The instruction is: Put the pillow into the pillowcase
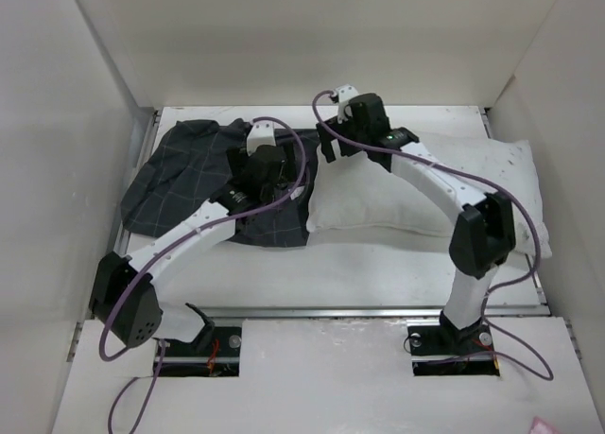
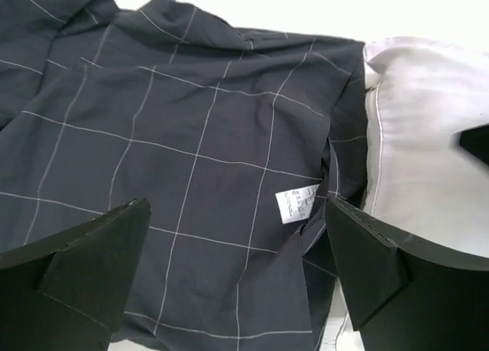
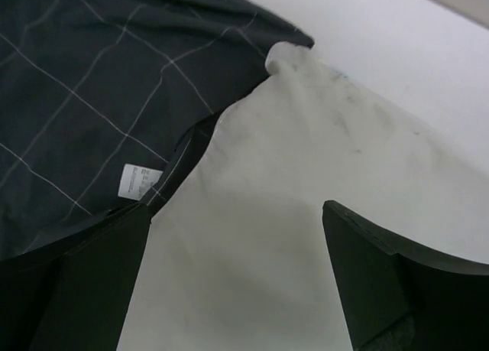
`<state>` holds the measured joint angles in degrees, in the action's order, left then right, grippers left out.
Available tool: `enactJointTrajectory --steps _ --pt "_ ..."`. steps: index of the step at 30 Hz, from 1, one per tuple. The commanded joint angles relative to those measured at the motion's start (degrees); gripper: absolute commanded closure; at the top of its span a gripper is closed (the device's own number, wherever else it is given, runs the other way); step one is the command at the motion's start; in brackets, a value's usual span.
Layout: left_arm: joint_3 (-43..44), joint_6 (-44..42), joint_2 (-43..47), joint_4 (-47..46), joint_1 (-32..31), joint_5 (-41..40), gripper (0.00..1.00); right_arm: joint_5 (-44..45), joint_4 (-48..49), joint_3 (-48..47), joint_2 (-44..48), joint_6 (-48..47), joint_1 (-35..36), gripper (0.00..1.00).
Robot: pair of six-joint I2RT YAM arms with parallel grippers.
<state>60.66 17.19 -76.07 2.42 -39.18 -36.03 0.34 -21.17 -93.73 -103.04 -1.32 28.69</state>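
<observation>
Top view. On the left half of the worktop (image 1: 378, 264), pillowcase (image 1: 184, 179) crumpled, its left edge close to the left wall (image 1: 57, 169). On the right half, pillow (image 1: 369, 207) lying flat, long side across, right end near the right wall (image 1: 567, 122). Pillow's left end touching the pillowcase's right edge; cannot tell whether any of it sits inside. Bare strip of worktop along the near side of both, narrower strip behind. Above the pillowcase, left pincer (image 1: 265, 141); above the line where cloth and pillow meet, right pincer (image 1: 331, 146). The two close together.

Left wrist. Both fingers (image 2: 84, 267) wide apart, empty, hovering over the grid fabric. Small white label (image 2: 298, 204) between them, by the pillowcase's right hem. Past that hem, on the right, pillow lying against it.

Right wrist. Both fingers (image 3: 84, 282) spread, gripping nothing, pillow below the gap. Pillow corner poking up at the pillowcase's edge, label just left of that boundary. Bare worktop beyond the corner, top right.
</observation>
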Motion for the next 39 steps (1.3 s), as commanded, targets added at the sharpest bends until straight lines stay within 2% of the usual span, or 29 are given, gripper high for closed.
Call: enactJointTrajectory --steps 1,7,9,10,11,14,17,20,21,26,31,34,36,39 --pt "3.8 0.0 -1.6 0.6 1.5 4.3 0.00 5.4 -3.8 -4.4 -4.9 -2.5 0.8 0.00" --pt "4.9 -1.6 -4.6 0.6 4.8 10.4 0.00 11.0 -8.0 -10.1 -18.6 -1.9 0.8 0.02" --pt "5.4 -1.6 -5.1 0.6 5.5 11.0 0.00 13.6 -8.0 -10.6 -20.3 -0.7 0.8 0.16" --pt "5.4 -1.6 -5.1 0.6 6.0 11.5 0.00 14.8 -8.0 -9.9 -20.4 -0.7 0.8 0.24" --pt "5.4 -2.3 -5.1 0.6 6.0 12.4 0.00 17.0 -8.0 -8.7 -20.4 0.0 0.8 0.52" --pt "5.4 -3.7 -6.5 -0.5 7.2 15.8 0.00 20.2 -6.4 -6.8 -18.7 1.1 0.8 1.00" --pt "6.0 -6.2 -8.9 -1.0 7.2 19.5 0.00 18.3 -2.8 -3.9 -11.1 0.5 0.3 1.00" --pt "7.2 -9.5 -12.9 -1.7 7.2 21.6 0.00 10.2 3.4 0.3 1.2 -0.1 -2.0 1.00" --pt "7.2 -9.5 -14.1 -1.7 7.2 21.6 0.00 5.4 4.1 1.0 3.8 -0.1 -4.0 1.00" --pt "11.8 -9.1 -22.7 1.1 7.2 23.0 0.03 -5.6 4.1 1.0 14.4 -0.1 -9.5 1.00" --pt "13.6 -8.4 -28.4 2.3 7.2 24.3 0.05 -8.2 4.1 1.6 17.1 -0.1 -10.9 1.00" --pt "18.2 -7.1 -33.1 5.3 7.2 20.2 0.07 -9.4 3.5 2.2 17.6 -0.1 -10.9 1.00" --pt "21.1 -7.1 -35.2 7.9 7.2 20.2 0.12 -9.4 3.5 2.8 18.1 -0.1 -11.5 1.00" --pt "22.0 -7.1 -36.4 9.1 7.2 22.6 0.13 -9.4 3.5 2.8 18.1 -0.1 -12.1 1.00"
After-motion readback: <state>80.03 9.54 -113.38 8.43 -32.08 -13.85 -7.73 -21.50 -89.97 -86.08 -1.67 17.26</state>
